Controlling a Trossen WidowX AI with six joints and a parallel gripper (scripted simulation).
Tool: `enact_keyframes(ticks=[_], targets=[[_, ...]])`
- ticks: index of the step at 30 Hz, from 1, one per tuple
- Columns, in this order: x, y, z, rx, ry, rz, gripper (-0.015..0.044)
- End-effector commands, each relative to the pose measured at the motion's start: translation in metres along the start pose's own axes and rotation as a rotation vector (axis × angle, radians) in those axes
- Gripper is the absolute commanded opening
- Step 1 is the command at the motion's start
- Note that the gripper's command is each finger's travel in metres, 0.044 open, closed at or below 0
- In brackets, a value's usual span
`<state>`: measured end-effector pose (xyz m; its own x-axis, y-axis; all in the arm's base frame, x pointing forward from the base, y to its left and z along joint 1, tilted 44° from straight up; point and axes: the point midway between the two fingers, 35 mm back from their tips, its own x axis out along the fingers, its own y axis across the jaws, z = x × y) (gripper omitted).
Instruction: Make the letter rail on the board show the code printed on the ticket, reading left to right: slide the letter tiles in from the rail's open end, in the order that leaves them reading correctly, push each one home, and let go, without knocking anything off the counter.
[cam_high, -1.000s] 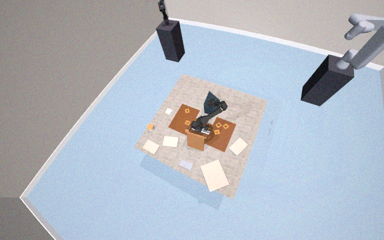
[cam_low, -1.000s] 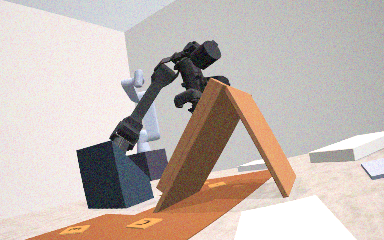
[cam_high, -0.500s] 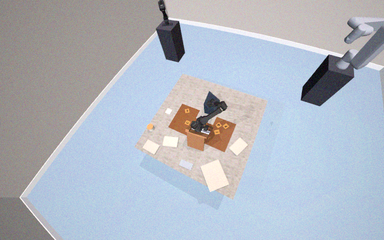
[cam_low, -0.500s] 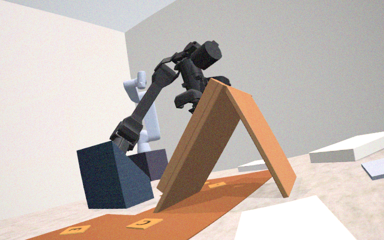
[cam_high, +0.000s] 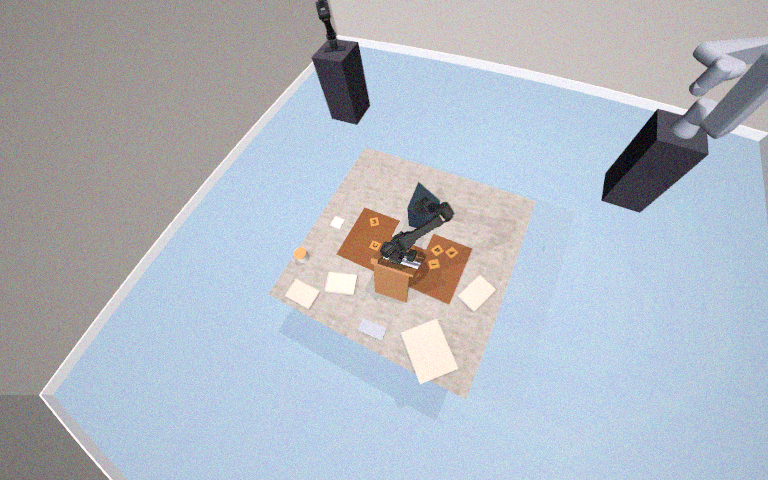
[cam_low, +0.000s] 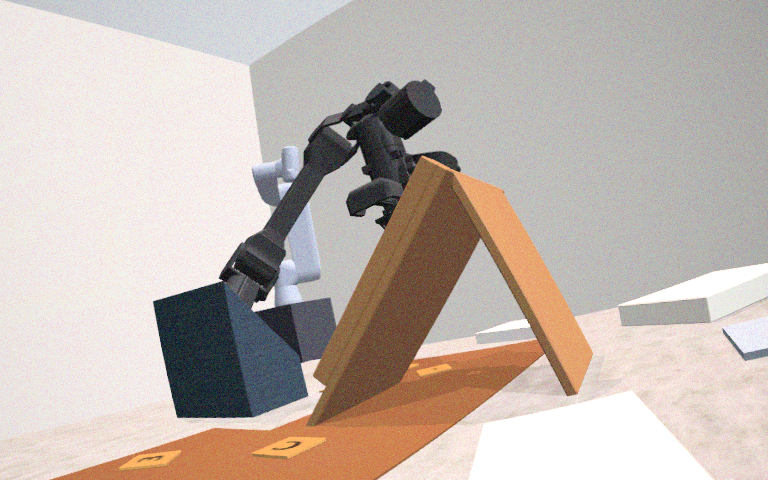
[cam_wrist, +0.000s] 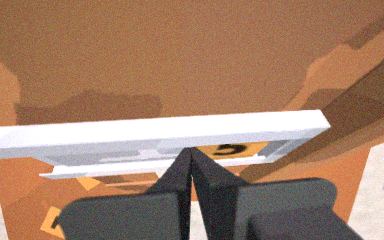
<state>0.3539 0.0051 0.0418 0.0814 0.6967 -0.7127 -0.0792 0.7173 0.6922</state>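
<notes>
The sloped wooden board (cam_high: 391, 281) (cam_low: 419, 266) stands like a tent on the brown mat (cam_high: 352, 249) (cam_low: 396, 447). Its white rail (cam_high: 415, 263) (cam_wrist: 100, 131) holds an orange tile marked 5 (cam_wrist: 232, 149), right of the fingertips in the wrist view. My gripper (cam_wrist: 189, 152) is shut and empty, its tips close to the rail beside that tile; whether they touch is unclear. Loose tiles on the mat include one like a C (cam_high: 374, 245) (cam_low: 289, 447), one like an E (cam_high: 373, 221) (cam_low: 150, 459), and several at the right, one being a tile (cam_high: 433, 264). No readable ticket code shows.
A dark blue wedge (cam_high: 417, 212) (cam_low: 203, 356) carries the arm. Pale slabs (cam_high: 429, 350) (cam_high: 476, 293) (cam_high: 340, 283) (cam_high: 301, 293), a bluish slab (cam_high: 372, 328), a white square (cam_high: 337, 221) and an orange-topped cup (cam_high: 300, 254) lie or stand around the mat. The cup is near the counter's left edge.
</notes>
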Motion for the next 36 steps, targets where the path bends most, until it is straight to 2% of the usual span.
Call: enact_keyframes(ticks=[1, 25, 36], targets=[[0.001, -0.002, 0.000, -0.003, 0.001, 0.003, 0.0000], [0.002, -0.009, 0.001, -0.003, 0.001, 0.003, 0.0000], [-0.010, -0.007, -0.009, -0.003, 0.002, 0.003, 0.0000]])
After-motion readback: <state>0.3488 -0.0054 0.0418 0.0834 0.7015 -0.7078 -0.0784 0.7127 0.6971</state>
